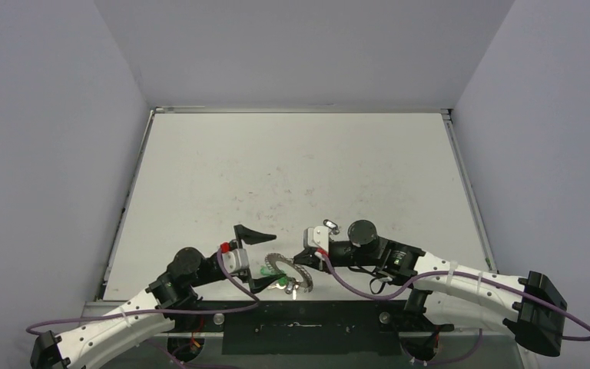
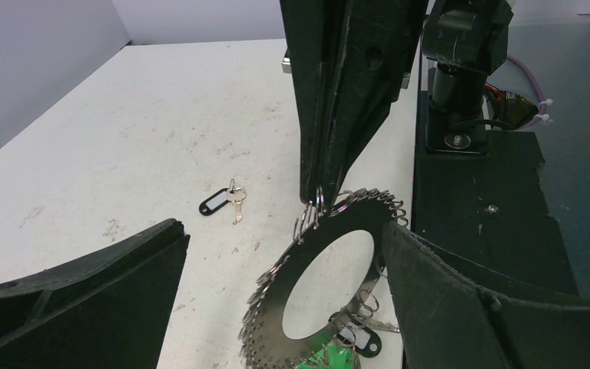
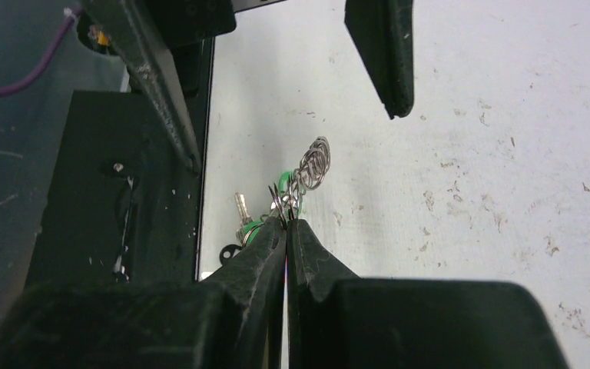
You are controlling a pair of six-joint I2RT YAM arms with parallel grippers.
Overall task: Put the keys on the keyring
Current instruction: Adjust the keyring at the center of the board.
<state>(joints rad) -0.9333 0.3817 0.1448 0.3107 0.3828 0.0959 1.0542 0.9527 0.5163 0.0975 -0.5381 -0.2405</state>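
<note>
The right tool is closed on the rim of the keyring, which is held up on edge and tilted above the surface. In the left wrist view, its black fingertips are seen pinched together on the ring's scalloped upper edge.

The left tool is spread wide open, with 1 finger on either side of the ring. Contact between those fingers and the ring cannot be made out.

At the ring's lower edge, just beside the left tool's right finger, a green-headed key and a black tag are seen. Whether they are threaded on the ring cannot be told. 1 silver key with a black tag is seen lying flat on the surface. It is apart from the ring, beyond the left tool's left finger and off to the side of the right tool.

In the right wrist view, the ring is seen edge-on just past the closed fingertips, with green showing beside them.
</note>
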